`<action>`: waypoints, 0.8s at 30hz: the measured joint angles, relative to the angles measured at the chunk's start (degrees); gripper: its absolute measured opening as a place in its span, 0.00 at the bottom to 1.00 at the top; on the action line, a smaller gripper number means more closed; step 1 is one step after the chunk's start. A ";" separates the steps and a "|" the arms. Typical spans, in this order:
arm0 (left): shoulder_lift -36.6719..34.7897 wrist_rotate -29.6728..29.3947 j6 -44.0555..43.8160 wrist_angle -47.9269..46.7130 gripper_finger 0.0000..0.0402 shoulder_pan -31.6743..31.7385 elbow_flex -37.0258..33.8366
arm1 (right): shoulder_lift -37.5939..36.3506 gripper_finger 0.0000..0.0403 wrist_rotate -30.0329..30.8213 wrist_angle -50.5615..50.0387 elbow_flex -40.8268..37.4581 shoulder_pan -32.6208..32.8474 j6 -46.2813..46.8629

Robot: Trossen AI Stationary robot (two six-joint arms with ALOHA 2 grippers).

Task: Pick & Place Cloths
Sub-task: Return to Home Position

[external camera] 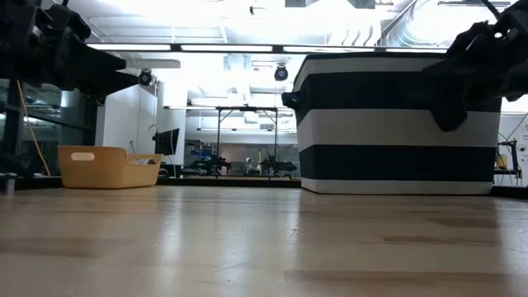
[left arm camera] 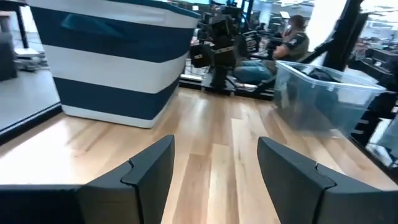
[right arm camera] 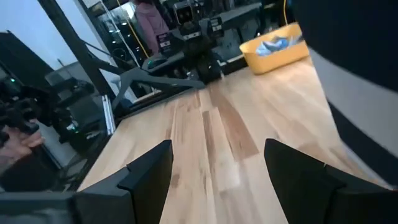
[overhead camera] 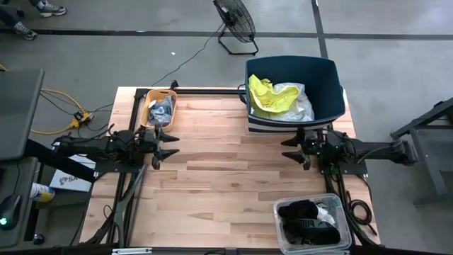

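Observation:
A neon yellow cloth (overhead camera: 267, 98) and a white cloth (overhead camera: 296, 103) lie in the navy striped tub (overhead camera: 327, 71) at the table's far right. Black and white cloths (overhead camera: 308, 214) lie in a clear bin (overhead camera: 340, 244) at the near right. A blue-grey cloth (overhead camera: 162, 108) lies in the orange tray (overhead camera: 150, 99) at the far left. My left gripper (overhead camera: 170, 145) is open and empty over the table's left side. My right gripper (overhead camera: 291, 149) is open and empty just in front of the tub.
The bare wooden table top (overhead camera: 226, 177) lies between the two grippers. The tub also shows in the low view (external camera: 396, 124) and the tray in the low view (external camera: 107, 167). A fan (overhead camera: 237, 25) stands on the floor beyond the table.

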 joint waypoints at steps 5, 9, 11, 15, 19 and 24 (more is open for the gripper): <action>0.02 -5.45 0.38 -0.19 0.57 -3.28 0.07 | -1.61 0.61 1.84 -0.61 0.00 0.00 -2.52; 0.02 -13.28 -0.15 -0.15 0.57 -7.62 0.11 | -1.54 0.61 3.92 -0.74 -0.02 0.00 -3.04; 0.33 -16.18 -1.24 -0.18 0.57 -9.78 0.11 | -1.30 0.61 4.35 -0.66 -0.02 0.00 -3.74; 0.59 -17.86 -0.41 0.20 0.57 -13.38 0.11 | -1.46 0.61 4.50 -0.45 -0.02 0.00 -5.25; 0.68 -18.51 2.43 1.90 0.57 -15.48 -0.05 | -1.47 0.61 4.70 -0.13 -0.02 0.00 -6.37; 0.61 -13.12 5.83 2.44 0.57 -15.81 -0.15 | -1.47 0.61 5.02 0.15 -0.02 0.00 -6.95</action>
